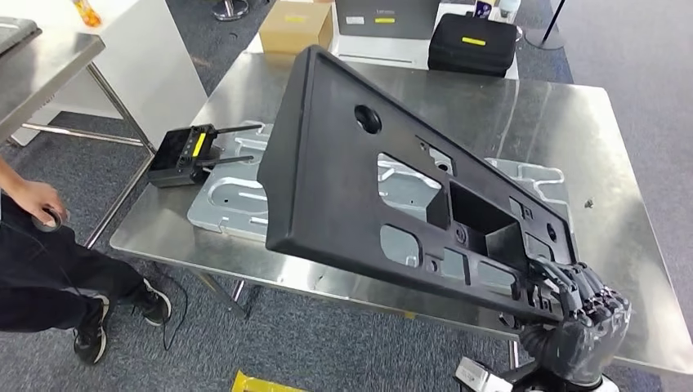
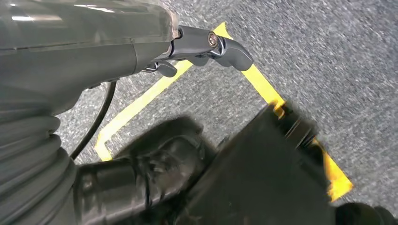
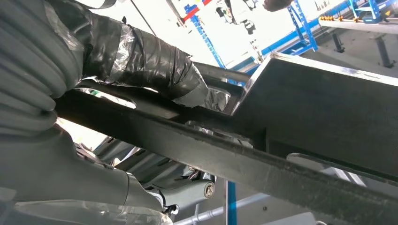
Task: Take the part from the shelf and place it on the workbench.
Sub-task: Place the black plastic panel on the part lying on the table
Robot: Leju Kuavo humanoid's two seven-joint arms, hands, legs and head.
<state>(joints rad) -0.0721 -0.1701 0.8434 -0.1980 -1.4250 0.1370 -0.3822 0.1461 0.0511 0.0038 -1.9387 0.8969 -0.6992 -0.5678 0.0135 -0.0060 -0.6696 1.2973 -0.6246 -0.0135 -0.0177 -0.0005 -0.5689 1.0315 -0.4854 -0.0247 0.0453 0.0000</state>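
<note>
Part above workbench; remote on its left edge.

The right hand is built of dark grey and black segments, and its wrist is wrapped in a glossy, crinkled dark covering. In the right wrist view a grey ribbed cover is seen, with a thick digit bound in black tape and clear film, and a silver screw is set in a grey link. The left hand is formed of smooth grey casing under a translucent shell; a round screw is seated in a finger pivot, and a thin black cable is routed beside its ribbed cover.
</note>
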